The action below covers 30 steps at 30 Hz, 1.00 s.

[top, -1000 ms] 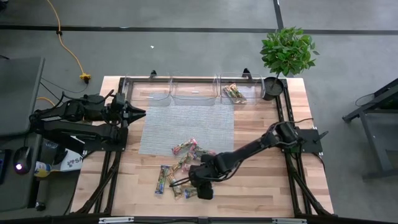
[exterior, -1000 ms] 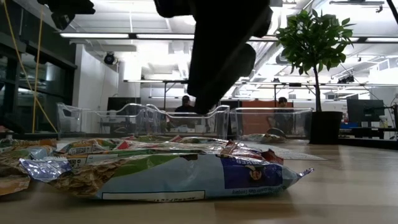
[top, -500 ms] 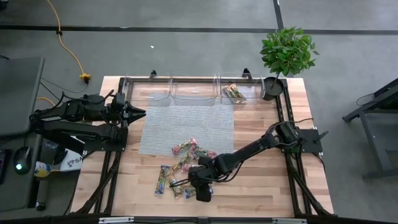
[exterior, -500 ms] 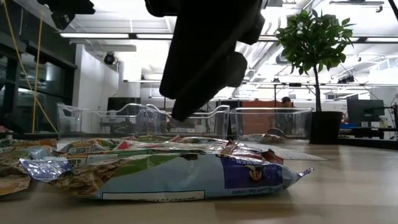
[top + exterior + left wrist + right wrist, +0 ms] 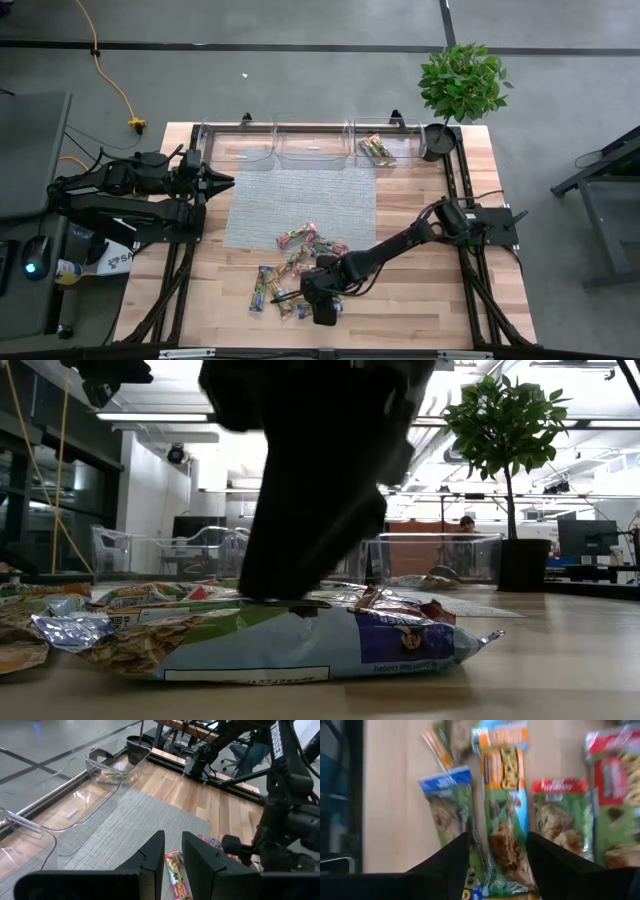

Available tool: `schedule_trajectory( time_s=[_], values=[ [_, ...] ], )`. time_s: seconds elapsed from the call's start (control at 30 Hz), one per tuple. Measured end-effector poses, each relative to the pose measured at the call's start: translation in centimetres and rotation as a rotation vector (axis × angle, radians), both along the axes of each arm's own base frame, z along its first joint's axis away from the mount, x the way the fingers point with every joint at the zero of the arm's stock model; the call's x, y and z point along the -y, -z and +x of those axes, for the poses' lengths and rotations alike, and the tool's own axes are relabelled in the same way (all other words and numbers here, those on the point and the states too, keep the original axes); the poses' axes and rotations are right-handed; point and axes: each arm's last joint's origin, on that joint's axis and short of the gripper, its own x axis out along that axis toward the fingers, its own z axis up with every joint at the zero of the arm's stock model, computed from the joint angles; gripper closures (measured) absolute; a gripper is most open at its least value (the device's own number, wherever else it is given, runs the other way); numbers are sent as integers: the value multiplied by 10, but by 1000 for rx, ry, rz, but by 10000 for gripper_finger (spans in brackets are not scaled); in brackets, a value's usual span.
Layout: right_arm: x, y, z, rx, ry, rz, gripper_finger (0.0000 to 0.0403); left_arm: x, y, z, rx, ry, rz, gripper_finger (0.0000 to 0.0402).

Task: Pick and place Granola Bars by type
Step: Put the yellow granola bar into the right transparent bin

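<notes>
Several granola bars (image 5: 295, 265) in shiny wrappers lie in a loose pile on the wood table, at the grey mat's near edge. My right gripper (image 5: 497, 865) is open and low over the near end of the pile (image 5: 300, 298). Its fingers stand on either side of a green bar with an orange and blue end (image 5: 502, 820). In the low view its dark fingers (image 5: 290, 575) reach down to a green-blue bar (image 5: 300, 645) at the front. My left gripper (image 5: 225, 180) waits at the table's left, a narrow gap between its fingers (image 5: 172, 850), holding nothing. My right gripper comes at the pile from above, slanting down, its fingers lying along the green bar's two long sides (image 5: 485, 840). One fingertip (image 5: 285, 598) reaches the top of the front bar. I cannot tell whether it touches the bar. The bar lies flat on the table.
Three clear bins (image 5: 315, 148) stand along the table's far edge; the right one holds a few bars (image 5: 378, 150). A potted plant (image 5: 460, 85) stands at the far right corner. The grey mat (image 5: 300, 195) lies mid-table. People show in the room behind (image 5: 465, 525).
My right gripper has come down onto the near end of the pile, shifting a little toward the table's left edge. The bars have stayed where they were.
</notes>
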Motion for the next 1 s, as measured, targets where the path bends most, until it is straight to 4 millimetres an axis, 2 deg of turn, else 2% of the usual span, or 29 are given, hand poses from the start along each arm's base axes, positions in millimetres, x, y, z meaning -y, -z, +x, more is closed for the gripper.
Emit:
schedule_trajectory(
  time_s=[0.27, 0.53, 0.67, 1.0],
  values=[
    [0, -1, 1, 13, 9, -7, 224, 0, 0, 0, 0, -3, 1, 336],
    [-4, 21, 4, -27, -7, 24, 224, 0, 0, 0, -2, -3, 1, 336],
    [-4, 24, 5, -37, 22, 29, 228, 0, 0, 0, -2, -4, 1, 336],
    [2, 19, 10, -44, 43, 47, 312, 0, 0, 0, -2, -3, 1, 336]
  ],
)
